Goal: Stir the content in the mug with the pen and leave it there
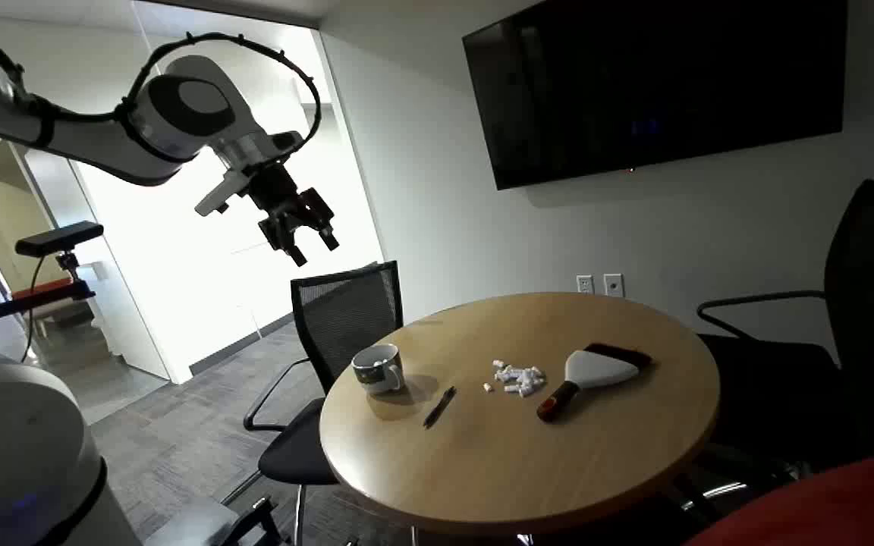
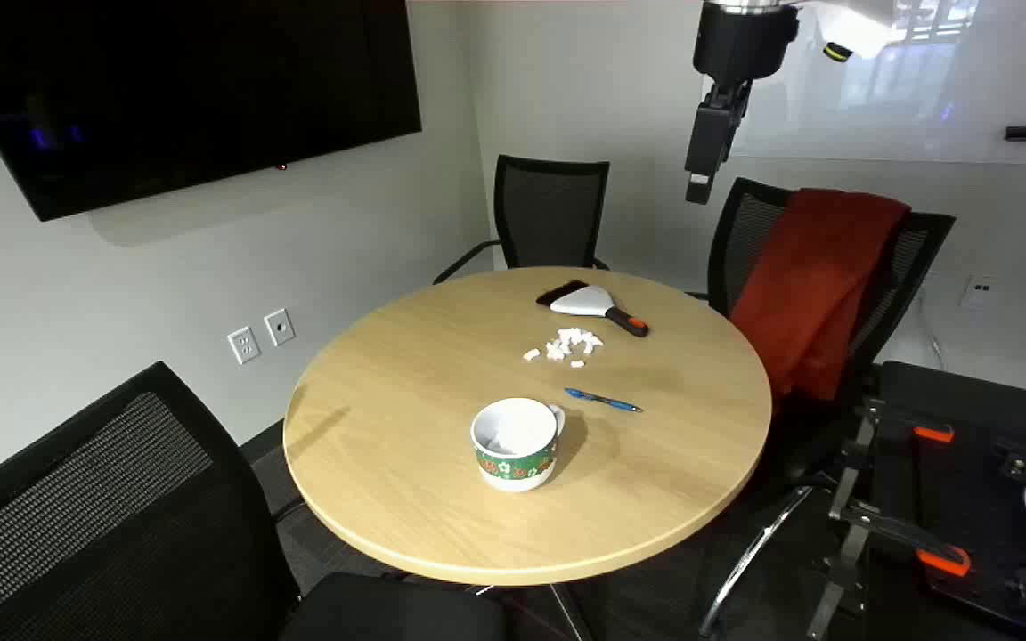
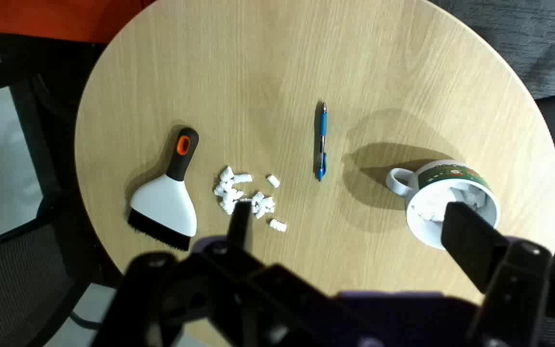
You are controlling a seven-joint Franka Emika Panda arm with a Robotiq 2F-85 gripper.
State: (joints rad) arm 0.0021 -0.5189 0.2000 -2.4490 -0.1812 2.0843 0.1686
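The blue pen lies flat on the round wooden table in both exterior views, pen (image 1: 439,407) (image 2: 603,400) and table (image 1: 498,478) (image 2: 388,463). The white mug with a green patterned band (image 1: 376,373) (image 2: 517,466) stands upright near the pen. In the wrist view the pen (image 3: 323,140) lies left of the mug (image 3: 455,174), whose handle points toward it. White pieces (image 3: 431,205) lie inside the mug. My gripper (image 1: 316,251) is open and empty, high above the table. It also shows in an exterior view (image 2: 700,189) and the wrist view (image 3: 349,206).
A loose pile of white pieces (image 1: 519,378) (image 2: 568,344) (image 3: 231,193) lies on the table near the pen. Beyond it is a white brush with a dark handle (image 1: 596,369) (image 2: 586,301) (image 3: 166,202). Chairs (image 1: 350,318) (image 2: 553,214) surround the table; one holds a red cloth (image 2: 820,285).
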